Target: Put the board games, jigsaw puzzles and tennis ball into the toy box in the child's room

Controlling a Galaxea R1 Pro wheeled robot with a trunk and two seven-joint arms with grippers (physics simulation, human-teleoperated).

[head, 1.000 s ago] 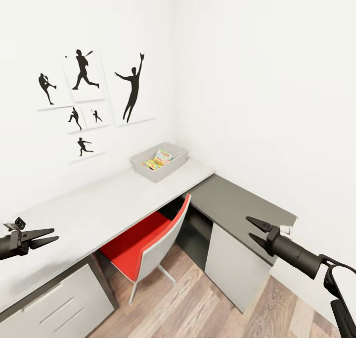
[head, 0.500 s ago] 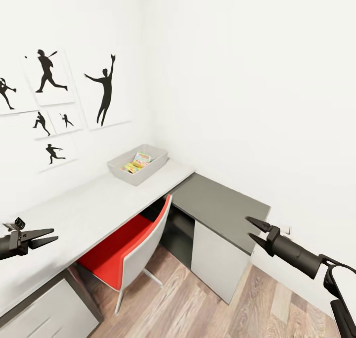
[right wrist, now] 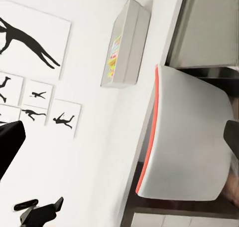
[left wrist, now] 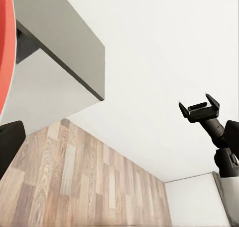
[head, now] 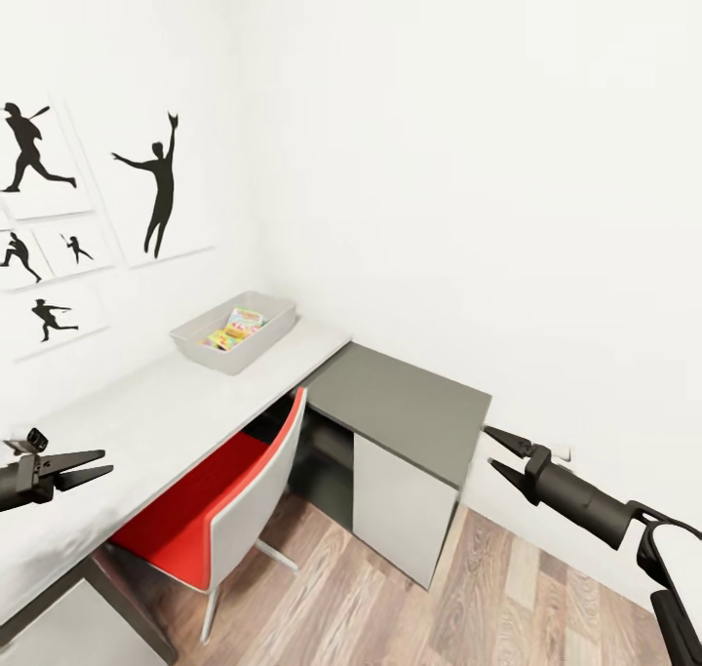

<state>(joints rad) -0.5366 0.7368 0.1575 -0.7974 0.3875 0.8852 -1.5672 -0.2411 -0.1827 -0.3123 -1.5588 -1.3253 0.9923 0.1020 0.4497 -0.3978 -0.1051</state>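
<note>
The grey toy box (head: 234,333) stands on the white desk (head: 146,403) by the wall, and colourful flat boxes (head: 234,326) lie inside it. It also shows in the right wrist view, toy box (right wrist: 127,42). My left gripper (head: 107,461) hangs open over the desk's near end, holding nothing. My right gripper (head: 487,447) is open and empty in front of the dark grey cabinet (head: 400,403). Both grippers are far from the box. The tennis ball and any loose games or puzzles are out of view.
A red and grey chair (head: 224,510) is pushed under the desk. The cabinet's side panel (head: 400,510) reaches down to the wooden floor (head: 409,607). Black silhouette posters (head: 156,188) hang on the left wall. A bare white wall (head: 507,208) lies ahead.
The whole picture has shifted left, so the camera has turned right. Both grippers keep their places in the view and stay open.
</note>
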